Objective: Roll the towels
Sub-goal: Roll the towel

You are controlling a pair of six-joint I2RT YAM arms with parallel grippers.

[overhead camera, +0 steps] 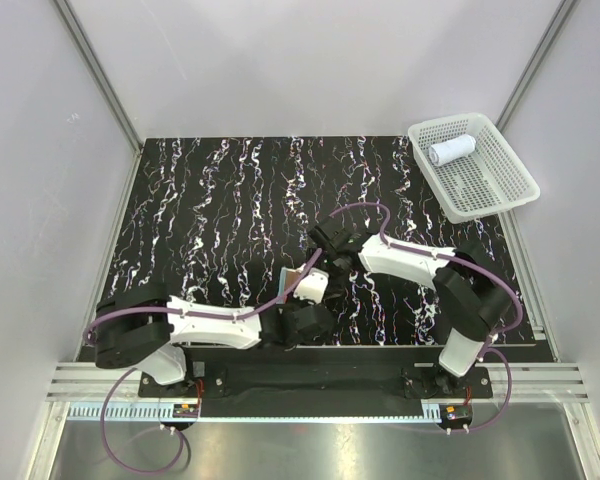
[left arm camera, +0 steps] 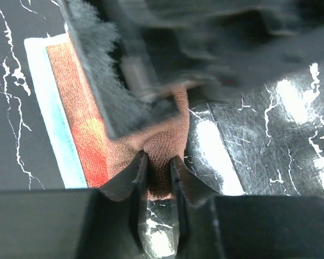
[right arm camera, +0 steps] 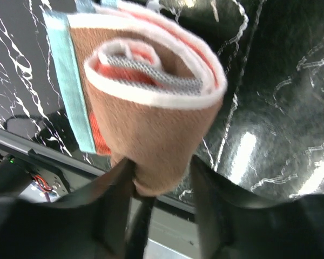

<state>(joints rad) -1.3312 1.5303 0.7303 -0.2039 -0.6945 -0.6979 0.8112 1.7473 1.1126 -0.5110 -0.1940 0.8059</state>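
Right end effector (right arm camera: 162, 166) around half-rolled towel (right arm camera: 151, 121)

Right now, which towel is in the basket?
The white towel, rolled, lying in the basket at the far right; the orange towel is outside it, half rolled.

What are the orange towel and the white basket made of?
The orange towel looks like soft, fuzzy cloth, maybe microfibre: it has a nubby nap and floppy rolled layers. The white basket is probably hard, smooth plastic: it has stiff moulded mesh walls.
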